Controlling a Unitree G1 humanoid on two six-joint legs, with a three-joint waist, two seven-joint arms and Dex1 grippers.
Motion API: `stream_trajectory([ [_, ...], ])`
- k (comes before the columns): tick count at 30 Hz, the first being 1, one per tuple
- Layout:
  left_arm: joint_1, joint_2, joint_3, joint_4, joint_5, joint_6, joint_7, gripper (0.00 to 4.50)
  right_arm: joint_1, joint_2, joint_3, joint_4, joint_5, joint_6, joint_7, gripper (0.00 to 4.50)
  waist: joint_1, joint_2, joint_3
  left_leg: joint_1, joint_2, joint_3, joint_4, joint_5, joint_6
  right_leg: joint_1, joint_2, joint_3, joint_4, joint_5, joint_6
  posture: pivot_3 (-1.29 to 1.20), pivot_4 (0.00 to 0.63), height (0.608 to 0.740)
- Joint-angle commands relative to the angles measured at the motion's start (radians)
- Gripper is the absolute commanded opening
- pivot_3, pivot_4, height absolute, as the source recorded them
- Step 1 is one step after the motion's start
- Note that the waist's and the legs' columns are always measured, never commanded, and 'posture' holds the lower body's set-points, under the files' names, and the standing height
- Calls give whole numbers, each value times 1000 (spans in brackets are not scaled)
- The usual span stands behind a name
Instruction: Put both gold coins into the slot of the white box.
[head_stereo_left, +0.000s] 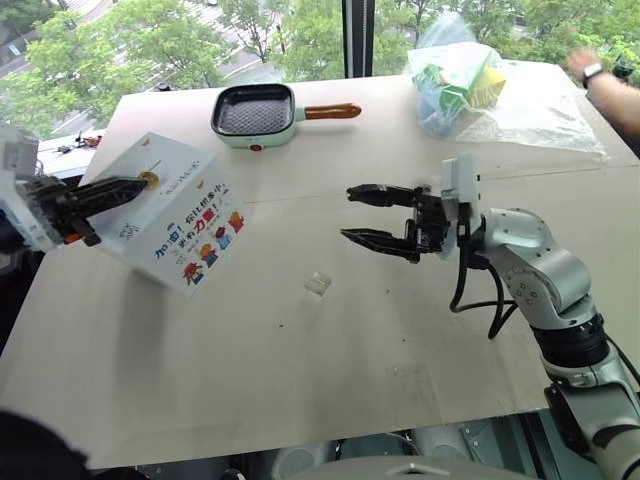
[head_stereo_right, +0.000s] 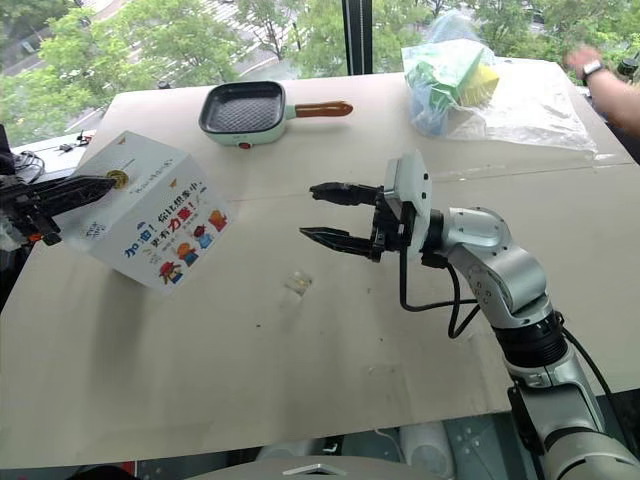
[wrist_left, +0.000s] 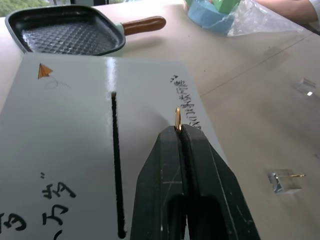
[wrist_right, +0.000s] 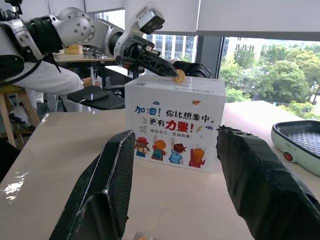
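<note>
1. Left gripper (wrist_left: 179, 131) was clenched on a gold coin (wrist_left: 177, 119), held edge-on above the white box (head_stereo_left: 175, 225).
2. The slot (wrist_left: 116, 165) lay just beside the coin, its long axis parallel to the fingers.
3. Right gripper (head_stereo_left: 375, 222) hung released, farther off.
4. Box lettering: "加油".

white box (wrist_right: 173, 126) | side print — "加油!你比想象中,更有力量!" | top handwriting — unreadable
</note>
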Motion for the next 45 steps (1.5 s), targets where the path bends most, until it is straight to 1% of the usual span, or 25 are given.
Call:
stream_trajectory([
  [1,-55,31,-13,72,84,-46,-33,0,7,10,-13,-43,0,-8,-1,2785,-1,0,0,0,0,0,0,0,0,0,0,0,0,0,0,0,150,721],
  [10,-108,6,-73,155,234,-114,-64,0,39,20,-14,-64,-8,-3,-13,2785,-2,0,0,1,0,0,2,0,0,0,0,0,3,0,0,0,150,721],
  [16,-120,2,-65,179,271,-124,-65,0,41,17,-14,-72,-5,5,-10,2785,-3,-1,-1,1,0,1,3,0,0,0,0,1,5,0,0,0,150,721],
  [22,-96,-10,-74,160,284,-120,-77,0,36,20,-11,-73,-6,15,-4,2785,-9,0,-1,2,0,1,3,0,0,0,0,1,6,0,0,0,150,721],
  [24,-84,-12,-82,152,295,-130,-82,546,35,19,-11,-73,-7,16,-1,2843,-13,0,-1,2,0,1,3,0,0,0,0,1,6,0,0,0,150,721],
  [26,-99,-30,-71,157,302,-140,-38,1271,36,19,-7,-74,-7,21,0,2843,-15,0,-2,2,0,1,3,0,0,0,0,1,6,0,0,0,150,721],
  [28,-113,-42,-59,162,304,-136,-12,2374,38,19,-5,-76,-7,26,-1,2843,-16,0,-2,3,0,1,4,0,0,0,0,1,7,0,0,0,150,721],
  [29,-119,-47,-44,154,294,-140,-8,2702,44,20,-2,-79,-2,45,-10,2843,-17,0,-2,3,0,0,4,0,0,1,0,1,7,0,0,0,150,721],
  [30,-123,-50,-32,147,288,-143,-6,3250,48,20,1,-81,1,59,-16,2843,-17,0,-2,3,0,0,4,0,0,1,0,1,7,0,0,0,150,721],
  [32,-135,-61,25,65,226,-112,5,4188,80,43,14,-59,-11,80,-52,2843,-19,-1,-2,2,0,0,5,0,0,1,0,1,8,0,0,0,150,721],
  [33,-131,-68,56,1,182,-73,5,4429,88,39,40,-41,-53,64,-51,2843,-19,-1,-2,2,0,0,5,0,0,0,0,1,8,0,0,0,150,721],
  [34,-125,-74,78,-44,153,-43,5,4429,93,35,59,-29,-85,52,-47,2843,-21,-2,-2,1,0,0,5,0,0,0,0,1,8,0,0,0,150,721],
  [36,-71,-92,130,-204,62,52,-3,4429,88,50,92,15,-150,29,-71,2843,-23,-4,-1,-1,0,0,7,0,0,0,0,0,7,0,0,0,150,721],
  [39,81,-108,166,-458,-19,154,-12,4429,66,95,144,108,-238,-27,-90,2843,-32,-4,-1,0,-1,0,7,0,0,-1,0,2,6,1,0,0,150,721],
  [42,238,-143,151,-672,-1,155,30,4429,56,134,199,207,-322,-109,-81,2843,-40,-4,-2,2,-1,0,5,0,0,-1,0,3,6,0,0,0,150,721],
  [45,351,-178,125,-806,41,132,77,4429,50,154,240,281,-381,-185,-57,2843,-41,-4,-1,3,0,-2,3,0,-1,-1,1,3,6,2,-2,0,150,721],
])
